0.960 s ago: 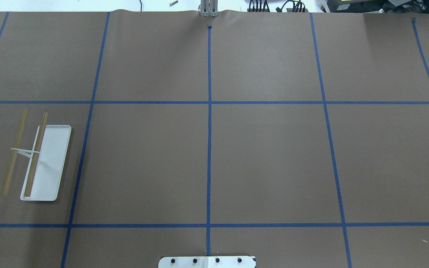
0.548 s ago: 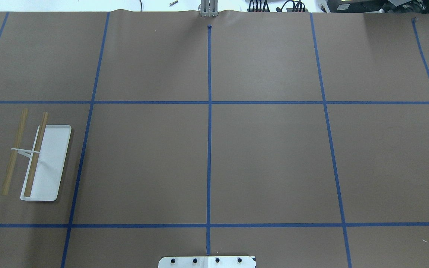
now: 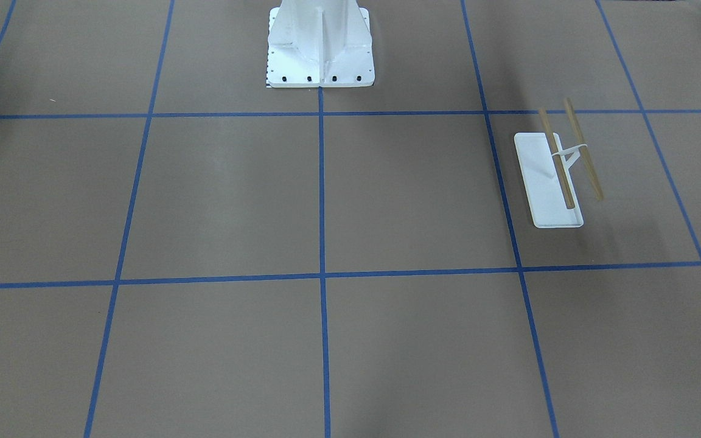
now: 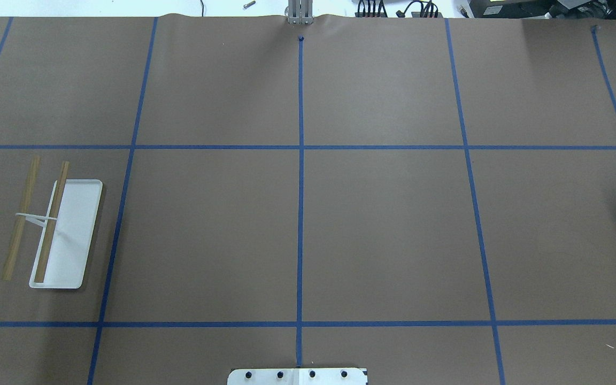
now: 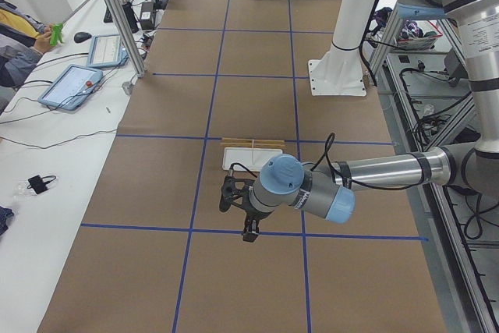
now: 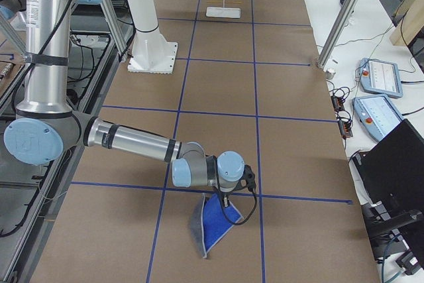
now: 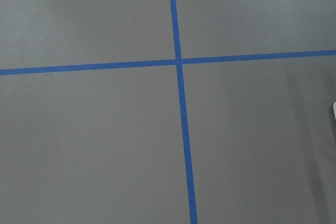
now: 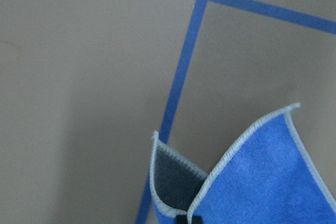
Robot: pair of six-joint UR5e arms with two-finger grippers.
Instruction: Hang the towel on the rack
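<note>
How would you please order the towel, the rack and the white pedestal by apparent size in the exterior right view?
1. white pedestal
2. towel
3. rack
The rack is far from this camera and the towel near, so their true order is unsure.

My towel (image 8: 262, 177) is bright blue on one face and dark grey on the other, with a pale stitched edge. The rack (image 4: 72, 240) has a white base and light-brown rods. The tabletop (image 4: 383, 235) is brown, with a grid of blue lines.
</note>
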